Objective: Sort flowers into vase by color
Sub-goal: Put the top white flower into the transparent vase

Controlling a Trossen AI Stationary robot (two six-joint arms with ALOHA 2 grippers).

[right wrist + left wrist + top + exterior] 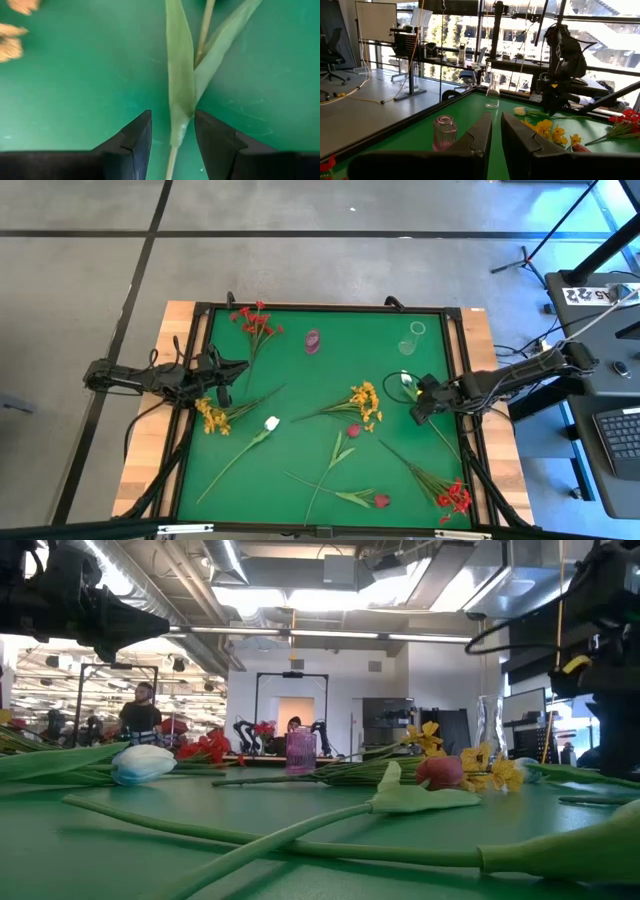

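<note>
Flowers lie flat on the green table (300,380). A red cluster (256,320) is at the far left and another (455,498) at the near right. Yellow clusters (212,416) (365,402), a white bud (271,423) and dark red buds (353,430) (381,500) lie between them. My right gripper (172,116) points steeply down, open, just above the stem and leaves (180,95) of another white-bud flower (404,379), with one finger on each side. My left gripper (496,117) waits level at the table's left edge, its fingers a narrow gap apart with nothing between them.
A small pink vase (313,341) and a taller clear glass vase (417,335) stand upright near the table's far edge. A raised black frame (330,307) runs round the table. In the low view a person (140,715) stands in the room beyond.
</note>
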